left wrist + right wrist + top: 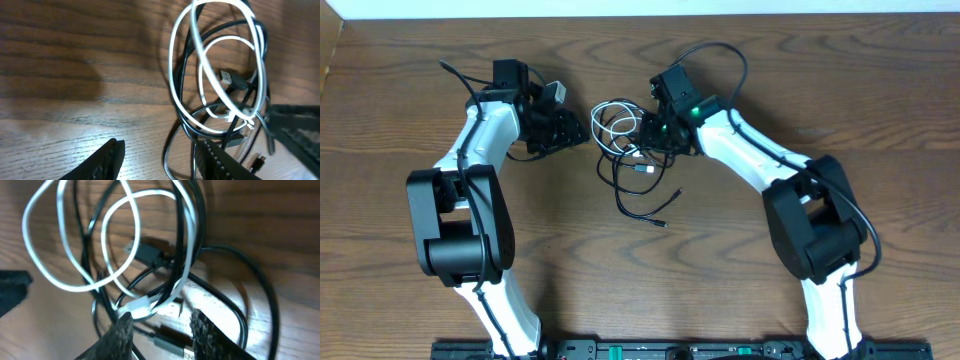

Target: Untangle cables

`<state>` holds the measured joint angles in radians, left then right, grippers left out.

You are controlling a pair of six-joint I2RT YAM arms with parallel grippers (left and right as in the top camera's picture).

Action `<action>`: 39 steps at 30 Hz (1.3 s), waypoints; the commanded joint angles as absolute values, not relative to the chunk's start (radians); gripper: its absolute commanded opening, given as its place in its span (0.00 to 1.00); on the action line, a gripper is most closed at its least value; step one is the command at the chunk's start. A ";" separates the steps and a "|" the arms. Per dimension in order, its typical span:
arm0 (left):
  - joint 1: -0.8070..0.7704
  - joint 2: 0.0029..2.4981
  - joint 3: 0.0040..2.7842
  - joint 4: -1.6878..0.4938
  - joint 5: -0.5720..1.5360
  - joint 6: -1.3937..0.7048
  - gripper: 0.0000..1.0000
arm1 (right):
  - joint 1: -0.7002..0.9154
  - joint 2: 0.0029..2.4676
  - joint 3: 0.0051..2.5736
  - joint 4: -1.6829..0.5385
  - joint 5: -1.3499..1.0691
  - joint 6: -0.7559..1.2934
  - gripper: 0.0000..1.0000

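Overhead: cables [623,150] sit in one knotted bundle mid-counter [400,90], between the two claws. White cable [598,120] is coiled in small loops at the far side of the bundle. Black cable [632,214] runs through it and trails toward the arm bases, and its free plug [665,222] lies on bare wood, apart from the bundle. Left claw [575,130] is just beside the bundle's left edge. Right claw [655,135] is over its right edge.

Left wrist: left claw [160,147] is spread, nothing pinched. One finger [107,160] is over bare counter and the other is at the foot of the bundle, with a black loop running into the gap. White cable [173,70] makes two overlapping loops with black cable [185,60] threaded through both. USB plug [227,77], a silver tip on a black body, lies inside the loops. Right claw [300,125] shows as a dark shape at the frame edge.

Right wrist: right claw [160,327] is also spread, not clamped on anything. White plug [137,307] lies right at one fingertip, and black strands lie in the gap. Can't tell whether the fingers touch them. White cable [25,227] loops out to one side and black cable [265,290] swings wide on the other.
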<state>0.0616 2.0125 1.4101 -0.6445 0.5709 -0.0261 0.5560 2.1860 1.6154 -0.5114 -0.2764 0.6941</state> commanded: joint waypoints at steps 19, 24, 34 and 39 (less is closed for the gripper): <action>0.062 2.009 1.406 -0.641 0.594 -0.024 0.50 | 0.564 2.229 1.621 -0.315 -0.314 0.848 0.01; 0.062 2.009 1.406 -0.638 0.595 -0.024 0.50 | 0.556 2.199 1.621 -0.303 -0.318 0.803 0.01; 0.062 2.009 1.406 -0.638 0.595 -0.024 0.50 | 0.582 2.221 1.621 -0.265 -0.321 0.807 0.01; 0.062 2.009 1.406 -0.638 0.594 -0.024 0.50 | 0.619 2.224 1.621 -0.203 -0.321 0.801 0.01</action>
